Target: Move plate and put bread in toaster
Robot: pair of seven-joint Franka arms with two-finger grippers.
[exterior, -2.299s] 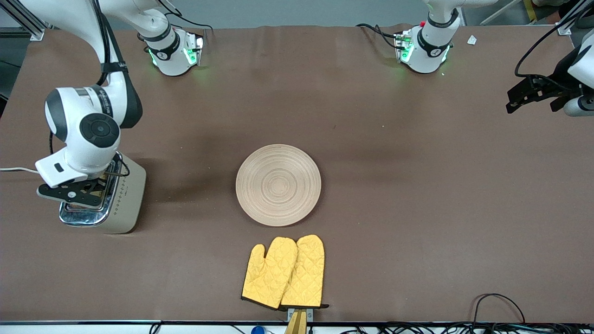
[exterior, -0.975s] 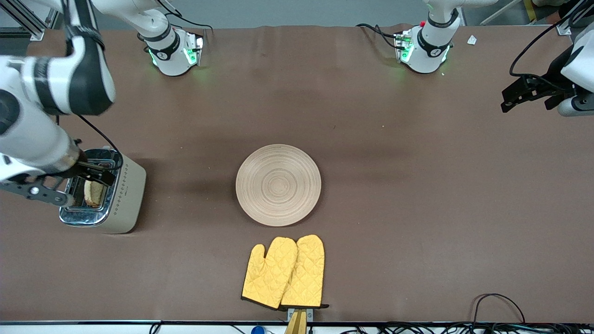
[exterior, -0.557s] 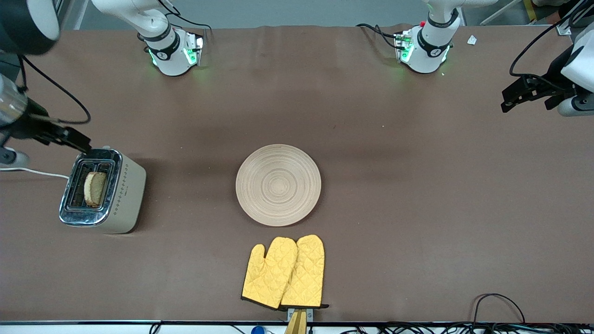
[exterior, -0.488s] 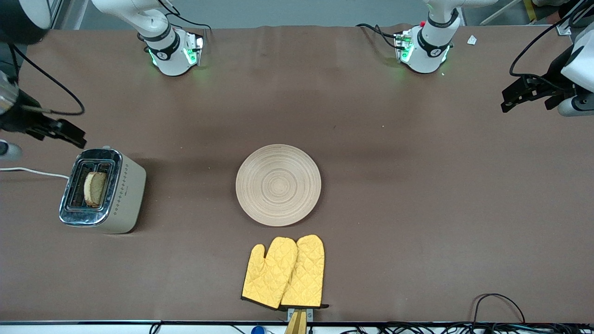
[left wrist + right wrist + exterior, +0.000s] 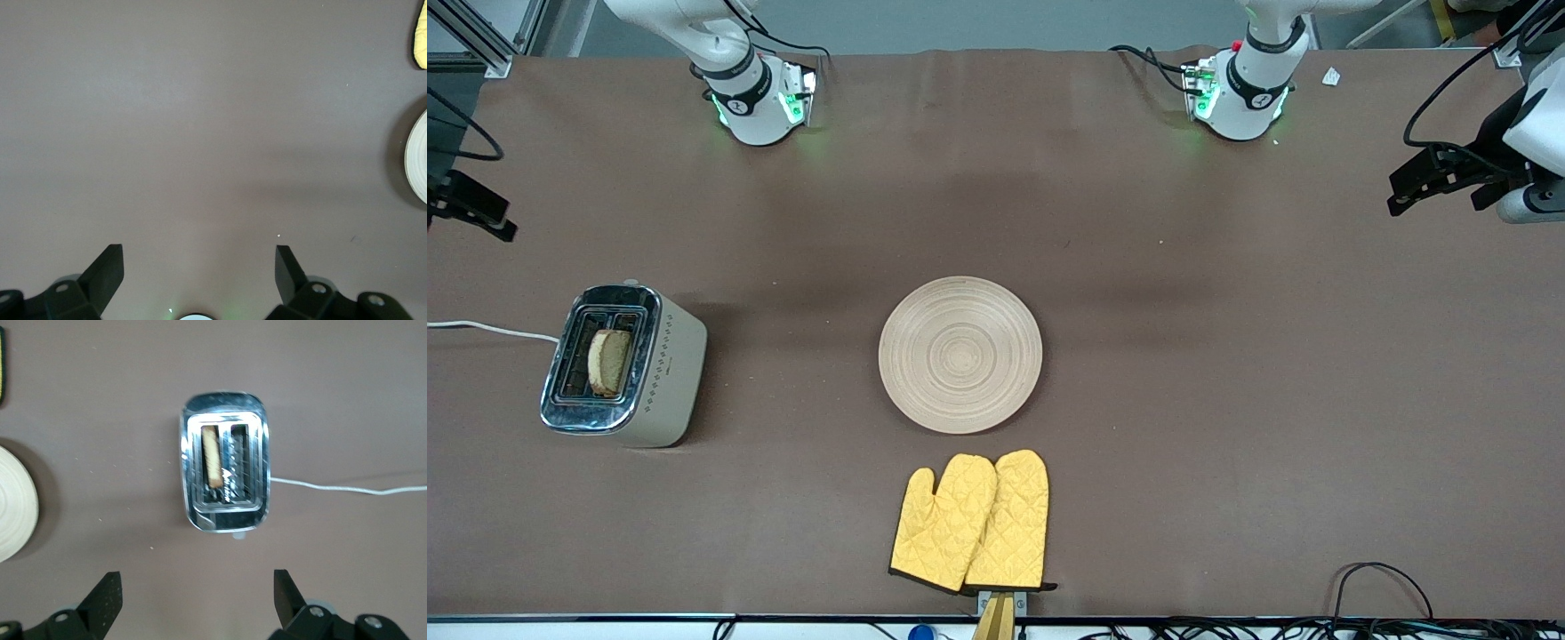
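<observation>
From the front camera I see the large round pale wooden plate (image 5: 959,354) with ring grooves lying flat mid-table, bare. Nearer to the camera than it lies a pair of yellow quilted oven mitts (image 5: 971,523), close to the plate but apart from it. Toward the right arm's end of the table stands the cream-beige two-slot toaster (image 5: 623,365) with its chrome top, and the small brown slice of bread (image 5: 608,362) stands on edge in one slot, its top poking above the chrome. A white cord (image 5: 489,329) runs from the toaster off the table edge. The right gripper (image 5: 467,206) shows only as a dark tip at the view's edge, up over the table's end past the toaster. The left gripper (image 5: 1449,178) hangs over the other end of the table, where that arm waits.

On the left wrist camera, the left gripper (image 5: 199,273) has its fingers spread wide with nothing between them, over bare brown tabletop; the plate's rim (image 5: 417,158) and a mitt's corner (image 5: 420,35) peek in at the edge.

On the right wrist camera, the right gripper (image 5: 198,597) is likewise released, fingers wide and holding nothing, looking straight down on the toaster (image 5: 224,470) with the bread (image 5: 212,456) in the slot on the plate's side. The cord (image 5: 347,488) trails away, and the plate's edge (image 5: 17,503) shows.
</observation>
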